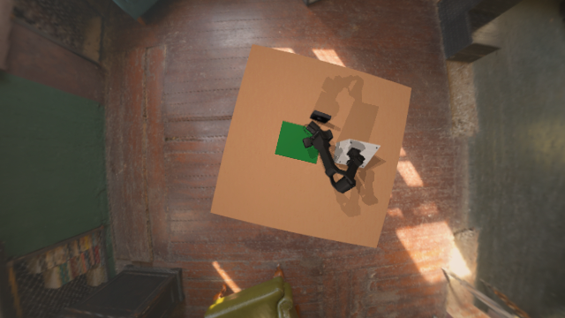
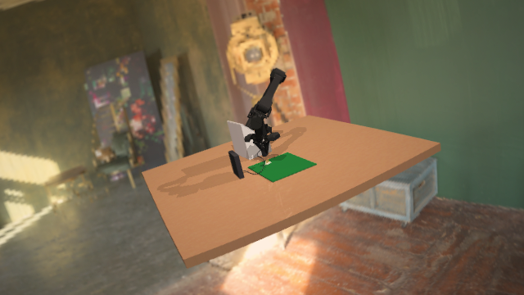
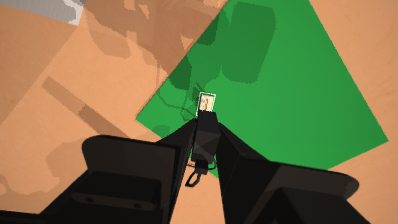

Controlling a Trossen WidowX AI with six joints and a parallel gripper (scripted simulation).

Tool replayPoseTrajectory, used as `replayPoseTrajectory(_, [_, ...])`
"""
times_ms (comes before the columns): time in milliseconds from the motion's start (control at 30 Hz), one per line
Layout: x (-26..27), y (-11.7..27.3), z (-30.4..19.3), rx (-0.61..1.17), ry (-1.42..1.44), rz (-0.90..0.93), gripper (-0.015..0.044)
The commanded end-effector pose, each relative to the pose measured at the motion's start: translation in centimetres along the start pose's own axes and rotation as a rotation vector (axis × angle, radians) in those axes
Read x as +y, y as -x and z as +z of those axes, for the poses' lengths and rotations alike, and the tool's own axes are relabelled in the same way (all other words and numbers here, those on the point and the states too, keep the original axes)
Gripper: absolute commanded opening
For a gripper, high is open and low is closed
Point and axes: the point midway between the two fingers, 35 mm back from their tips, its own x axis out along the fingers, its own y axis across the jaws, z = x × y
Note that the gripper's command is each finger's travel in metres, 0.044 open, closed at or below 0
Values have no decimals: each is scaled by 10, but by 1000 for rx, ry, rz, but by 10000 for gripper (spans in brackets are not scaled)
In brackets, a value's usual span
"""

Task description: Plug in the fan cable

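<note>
The green board (image 1: 289,141) (image 2: 292,169) (image 3: 310,105) lies flat on the table. The white four-pin header (image 3: 206,102) (image 2: 268,162) stands near one edge of it. My gripper (image 3: 205,124) is shut on the black fan plug and holds it above the board. In the wrist view the plug's (image 3: 207,137) far end overlaps the near edge of the header, and the header's pins still show beyond it. The cable (image 3: 192,179) leaves the plug's rear end in a loop. The black fan (image 1: 320,117) (image 2: 236,165) stands upright beside the board. The plug's underside is hidden.
A light grey plate with small holes (image 1: 372,149) (image 2: 237,137) stands near the arm's base, and its corner shows in the wrist view (image 3: 47,7). The fan is close to the gripper's side of the board. The arm casts shadows over board and table (image 1: 265,199) (image 2: 327,135).
</note>
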Motion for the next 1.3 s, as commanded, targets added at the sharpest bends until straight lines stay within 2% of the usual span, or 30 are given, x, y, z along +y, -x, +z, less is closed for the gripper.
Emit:
replayPoseTrajectory(0, [0, 2, 0, 6, -5, 1, 0])
replayPoseTrajectory(533, [-2, 2, 3, 6, 1, 1, 0])
replayPoseTrajectory(700, [-2, -20, 4, 5, 1, 0, 0])
replayPoseTrajectory(1267, [-1, -20, 4, 5, -3, 0, 0])
